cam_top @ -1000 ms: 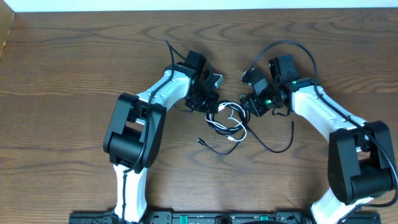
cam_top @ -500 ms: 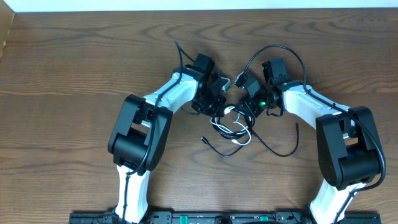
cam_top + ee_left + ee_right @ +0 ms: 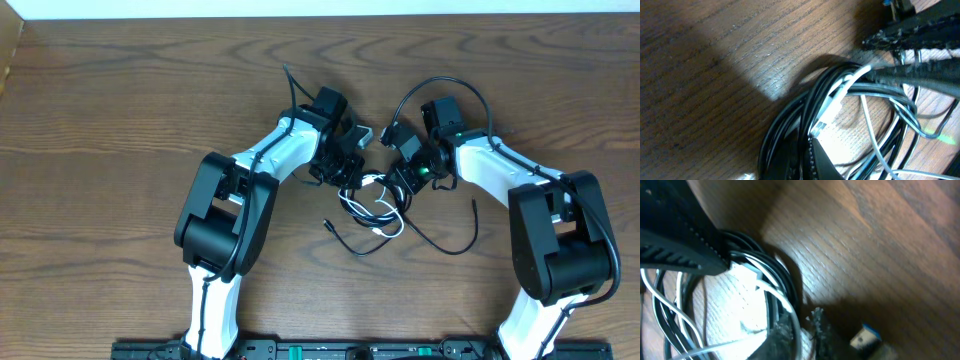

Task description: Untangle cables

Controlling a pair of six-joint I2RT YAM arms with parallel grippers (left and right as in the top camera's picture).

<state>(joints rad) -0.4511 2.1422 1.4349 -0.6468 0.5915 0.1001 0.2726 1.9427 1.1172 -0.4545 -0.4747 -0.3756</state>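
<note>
The cables lie in one tangle between my two grippers at mid-table. The long black cable [image 3: 352, 246] loops out to the front and right. The shorter white cable [image 3: 392, 228] coils inside it. My left gripper [image 3: 345, 172] is shut on several black cable [image 3: 785, 120] loops at the tangle's left edge. A white plug end [image 3: 822, 125] lies just beyond its tips [image 3: 807, 142]. My right gripper [image 3: 398, 180] sits at the tangle's right edge. The white cable [image 3: 782, 300] runs between its narrowed fingers [image 3: 800, 325].
The two grippers are only a few centimetres apart, each showing in the other's wrist view. The right arm's thick black cable [image 3: 440, 85] arcs above its wrist. A pale box corner [image 3: 10, 45] sits at the far left. Bare wooden tabletop [image 3: 120, 120] surrounds the tangle.
Over the last second the left gripper shifted slightly toward the right one, which lowered to the tangle. The right gripper's jaws have narrowed around the white cable. The left gripper has stayed shut.
</note>
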